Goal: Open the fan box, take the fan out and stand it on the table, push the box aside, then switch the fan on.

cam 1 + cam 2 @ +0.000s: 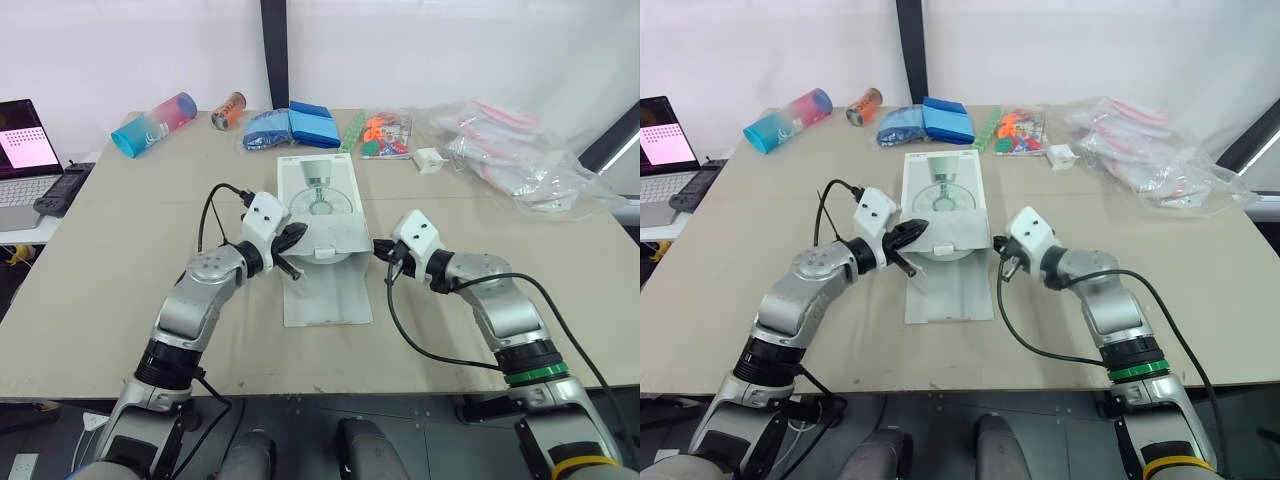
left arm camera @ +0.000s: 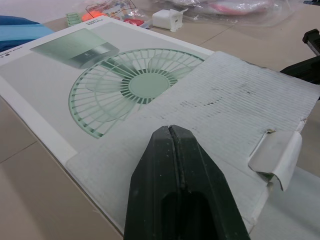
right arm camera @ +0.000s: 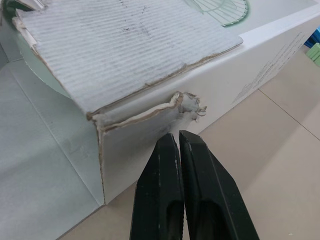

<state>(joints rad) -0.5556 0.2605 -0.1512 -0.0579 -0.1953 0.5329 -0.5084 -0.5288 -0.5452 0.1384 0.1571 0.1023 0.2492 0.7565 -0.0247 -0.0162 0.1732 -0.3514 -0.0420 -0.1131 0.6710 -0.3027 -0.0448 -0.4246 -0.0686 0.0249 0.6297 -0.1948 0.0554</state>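
Closest in, the left gripper (image 1: 298, 237) hangs over the box's (image 1: 318, 190) near left part. Its 2 fingers are pressed together and hold nothing, and I cannot tell whether the tips touch the cardboard. The right gripper (image 1: 381, 249) sits just beside the box's near right corner. Its fingers are closed to a hairline gap and are also empty.

The box lies flat at mid-table, print side up. 1 corrugated flap (image 2: 235, 105) is folded back over the printed fan, and a long flap (image 1: 328, 295) is spread on the table (image 1: 120, 260) toward the robot. The fan is presumably still inside.

The box looks like light, thin card. It should be stiff across the panels but weak at the seams, since the right corner (image 3: 187, 102) is already torn and frayed and a small tab (image 2: 277, 155) curls loose. Pinching there would likely tear it further. The free edge of the corrugated flap or the open mouth looks like a safer hold. The fan's grille is probably plastic and easy to crush, so its stand or rim looks like the best place to grip.

Bare table lies on both sides of the box, which leaves room to slide it left or right. At the far edge are blue packs (image 1: 290, 128), a can (image 1: 228, 110), a bottle (image 1: 155, 123) and bags (image 1: 520, 150). A laptop (image 1: 25, 150) sits beyond the table's left edge, and the long flap ends near the table's front edge.
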